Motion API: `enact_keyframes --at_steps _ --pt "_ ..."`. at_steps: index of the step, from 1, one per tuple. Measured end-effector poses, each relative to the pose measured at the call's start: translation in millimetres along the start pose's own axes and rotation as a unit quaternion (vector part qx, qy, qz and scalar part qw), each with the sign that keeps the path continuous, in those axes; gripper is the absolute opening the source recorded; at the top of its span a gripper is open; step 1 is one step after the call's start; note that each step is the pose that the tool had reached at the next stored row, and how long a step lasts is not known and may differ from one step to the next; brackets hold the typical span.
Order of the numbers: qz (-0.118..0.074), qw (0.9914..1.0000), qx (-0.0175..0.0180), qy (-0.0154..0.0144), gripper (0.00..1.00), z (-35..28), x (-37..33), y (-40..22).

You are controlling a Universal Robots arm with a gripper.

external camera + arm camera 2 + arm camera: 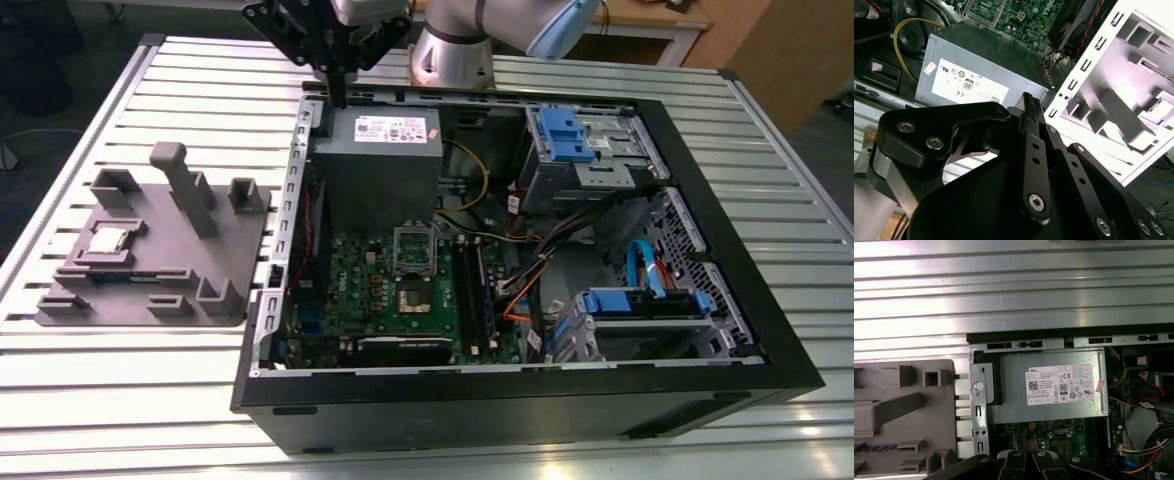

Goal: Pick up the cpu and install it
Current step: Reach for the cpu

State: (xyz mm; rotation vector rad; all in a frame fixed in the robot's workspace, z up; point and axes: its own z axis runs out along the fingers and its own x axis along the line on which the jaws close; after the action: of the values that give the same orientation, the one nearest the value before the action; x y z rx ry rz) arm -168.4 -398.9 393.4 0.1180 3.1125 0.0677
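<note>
So, pick-up hasn't begun: jaws pinched together, holding nothing, hovering over the grey white-labelled box at 10 o'clock of the black computer case. The small shiny square cpu sits on the grey fixture plate, 9 o'clock of the case, well apart. Grabbing needs them opened, I reckon. The motherboard socket is too small to read.

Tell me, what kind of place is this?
Probably a robot lab or workshop: a robot arm hangs over an open computer case on a slatted metal table.

Black claw with silver screws, silver arm, pale-blue joint cap
</note>
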Motion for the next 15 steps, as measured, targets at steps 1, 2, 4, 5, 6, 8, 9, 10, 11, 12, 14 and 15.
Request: enact_keyframes --at_steps 1,2,4,5,6,8,9,10,11,12,14,15 --pt "0.0 1.0 0.0 0.0 0.1 0.0 0.2 0.0" --pt "0.0 1.0 0.0 0.0 0.1 0.0 0.4 0.0" --pt "0.0 1.0 0.0 0.0 0.1 0.0 0.8 -0.1" --pt "0.0 1.0 0.0 0.0 0.1 0.0 1.0 -0.1" --pt "0.0 1.0 0.0 0.0 0.1 0.0 1.1 -0.1" --pt "0.0 1.0 0.0 0.0 0.1 0.0 1.5 -0.1" --pt "0.0 1.0 0.0 0.0 0.1 0.0 1.7 -0.1" --pt "0.0 1.0 0.0 0.0 0.1 0.0 1.9 -0.1" --pt "0.0 1.0 0.0 0.0 0.1 0.0 2.1 -0.2" --pt "0.0 1.0 0.0 0.0 0.1 0.0 2.4 -0.2" --pt "0.0 1.0 0.0 0.0 0.1 0.0 2.9 -0.2" --pt "0.0 1.0 0.0 0.0 0.1 0.0 3.1 -0.3"
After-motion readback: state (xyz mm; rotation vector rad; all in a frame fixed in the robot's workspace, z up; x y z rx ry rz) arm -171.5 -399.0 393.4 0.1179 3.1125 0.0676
